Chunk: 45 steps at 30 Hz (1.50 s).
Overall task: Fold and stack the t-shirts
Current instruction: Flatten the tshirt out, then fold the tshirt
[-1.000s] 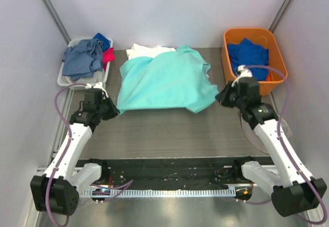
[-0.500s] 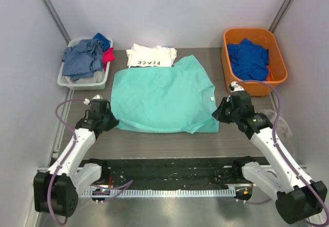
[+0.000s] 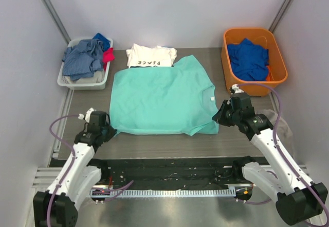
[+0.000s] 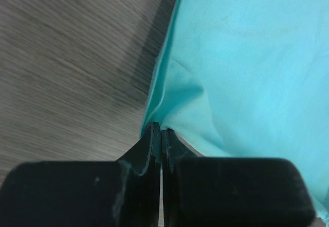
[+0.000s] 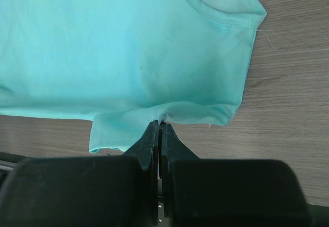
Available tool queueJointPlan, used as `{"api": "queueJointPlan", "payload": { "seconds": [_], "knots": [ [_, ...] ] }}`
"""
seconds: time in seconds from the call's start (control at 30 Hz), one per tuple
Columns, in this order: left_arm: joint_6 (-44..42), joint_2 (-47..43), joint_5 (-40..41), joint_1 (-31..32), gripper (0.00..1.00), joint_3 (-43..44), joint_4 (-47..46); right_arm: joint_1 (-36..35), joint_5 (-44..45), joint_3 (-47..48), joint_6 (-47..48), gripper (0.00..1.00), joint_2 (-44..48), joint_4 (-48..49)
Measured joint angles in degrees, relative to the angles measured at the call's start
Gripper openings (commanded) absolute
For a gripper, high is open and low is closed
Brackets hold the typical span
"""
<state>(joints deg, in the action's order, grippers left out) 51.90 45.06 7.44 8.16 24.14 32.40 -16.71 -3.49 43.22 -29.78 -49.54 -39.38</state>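
Where the top view looks down, the mint-teal t-shirt [image 3: 162, 95] lies flat on the worktop [image 3: 169, 144], just in front of the white t-shirt [image 3: 150, 56], with the left tool [image 3: 107, 130] and right tool [image 3: 220, 115] at its near edge. In the left wrist view, closed jaws pinch a corner. In the right wrist view, closed jaws pinch the edge by the sleeve. Both should lift evenly, keeping the cloth taut, for a clean fold

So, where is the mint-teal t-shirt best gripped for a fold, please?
Probably along its near long edge, coming from the arms' side: the mint-teal t-shirt lies flat, collar to the right, so the hem corner and the near sleeve are free edges. The left gripper and right gripper pinch there.
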Motion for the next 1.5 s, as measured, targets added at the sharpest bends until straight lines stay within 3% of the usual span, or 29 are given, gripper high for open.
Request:
{"api": "queueJointPlan", "payload": {
  "seconds": [0.2,0.37,0.63,0.9,1.5],
  "knots": [
    [3.74,-9.05,3.37,0.11,0.0,-0.26,4.52,-0.42,-0.9,-1.01,-3.26,0.01,1.22,-2.38],
    [5.95,-11.32,5.66,0.24,0.0,-0.87,6.34,-2.16,-0.85,-1.9,-4.98,0.01,1.27,-4.55],
    [6.16,-4.33,7.54,0.35,0.0,-0.92,6.49,-3.1,-0.2,-4.48,-7.45,0.01,-0.66,-3.58],
    [4.44,0.79,10.64,0.35,0.0,-0.33,3.78,-3.13,2.84,-4.85,-8.28,0.01,-6.86,3.43],
    [-4.72,16.11,12.46,0.35,0.0,11.5,-4.59,-2.34,9.4,0.39,-7.32,0.01,-16.94,11.41]
  ]
}}
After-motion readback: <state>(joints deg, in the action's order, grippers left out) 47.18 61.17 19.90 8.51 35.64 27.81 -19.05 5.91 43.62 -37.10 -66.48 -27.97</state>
